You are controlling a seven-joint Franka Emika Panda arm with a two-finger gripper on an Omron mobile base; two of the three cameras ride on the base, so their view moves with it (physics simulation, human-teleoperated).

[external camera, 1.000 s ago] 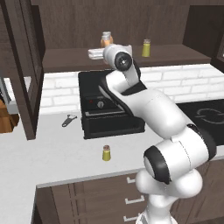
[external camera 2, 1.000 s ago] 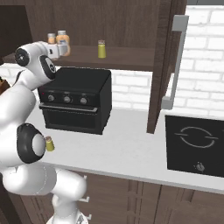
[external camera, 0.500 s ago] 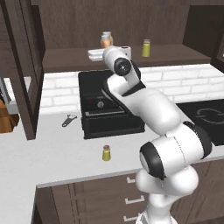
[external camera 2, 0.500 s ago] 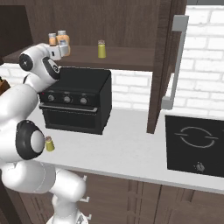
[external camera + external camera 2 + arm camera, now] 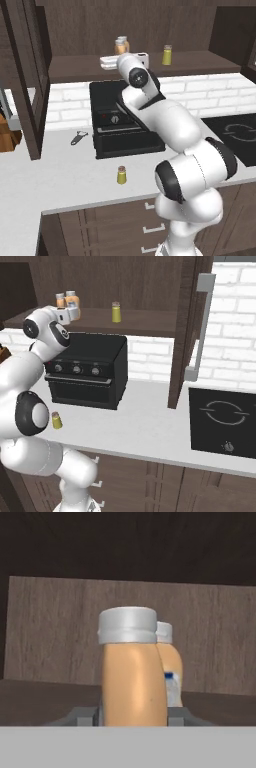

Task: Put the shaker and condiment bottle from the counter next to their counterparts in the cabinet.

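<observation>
My gripper (image 5: 131, 717) is shut on the condiment bottle (image 5: 132, 672), an orange-tan bottle with a whitish-grey cap, at the left end of the cabinet shelf (image 5: 145, 321). Its bottle counterpart (image 5: 169, 657) stands just behind it to the right, almost touching. The bottle's base is hidden, so I cannot tell whether it rests on the plank. In the right base view the held bottle (image 5: 73, 302) sits above my hand (image 5: 70, 313). The shaker (image 5: 121, 175) stands alone on the counter (image 5: 60, 175) in front of the oven. Its twin (image 5: 167, 55) stands further right on the shelf.
A black toaster oven (image 5: 125, 122) sits under the shelf, directly below my arm. A small dark utensil (image 5: 78, 137) lies left of it. An open cabinet door (image 5: 187, 331) with a pale handle hangs right of the shelf. A cooktop (image 5: 222, 418) lies at the right.
The arm's upper joint has sunk slightly. The held bottle has shifted slightly at the shelf, and the grip is unchanged.
</observation>
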